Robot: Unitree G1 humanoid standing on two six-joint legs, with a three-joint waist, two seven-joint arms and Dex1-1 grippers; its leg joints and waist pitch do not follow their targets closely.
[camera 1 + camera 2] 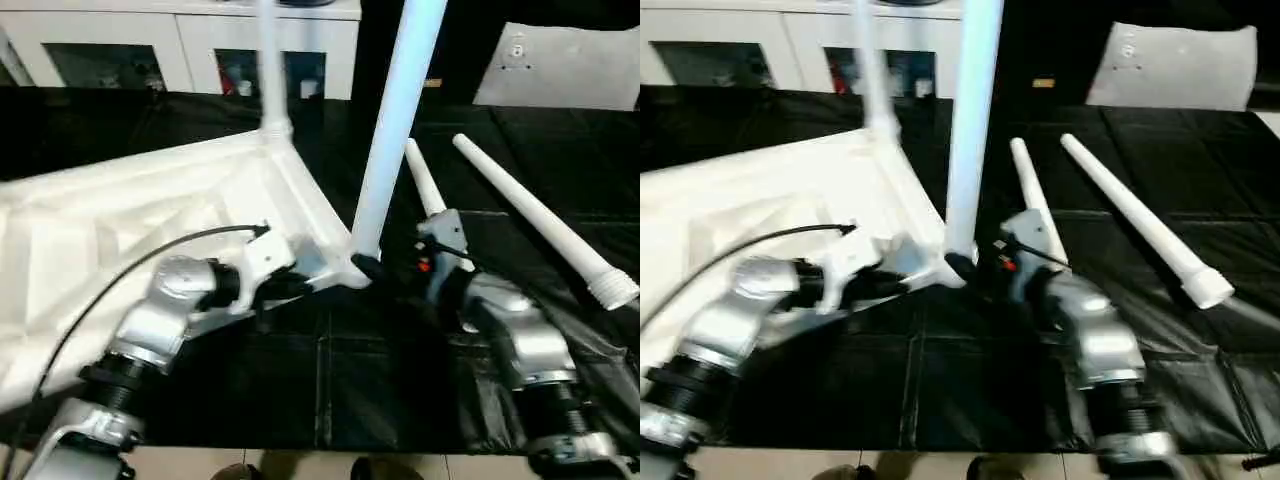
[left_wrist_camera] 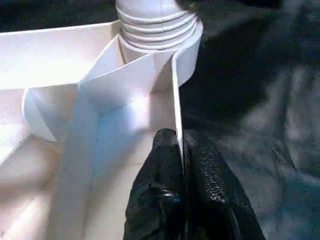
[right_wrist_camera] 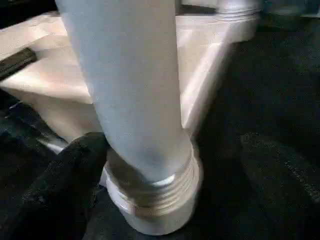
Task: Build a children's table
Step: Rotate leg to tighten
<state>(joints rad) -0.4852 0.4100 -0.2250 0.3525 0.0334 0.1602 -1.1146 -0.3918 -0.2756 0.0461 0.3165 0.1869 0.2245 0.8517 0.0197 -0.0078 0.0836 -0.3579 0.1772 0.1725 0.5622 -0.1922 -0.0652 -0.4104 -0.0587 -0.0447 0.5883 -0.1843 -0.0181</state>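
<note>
The white tabletop lies upside down on the black mat, ribbed underside up. One leg stands upright in its far corner socket. Another leg stands in the near corner socket, and its threaded base shows above the socket. My left gripper is shut on the tabletop's thin side wall, just short of that corner. My right gripper is open around the foot of the near leg: one finger touches it, the other finger stands apart.
Two loose legs lie on the mat to the right, one near my right wrist and a longer-looking one further right. At the back stand a white cabinet and a flat white sheet with a small hole.
</note>
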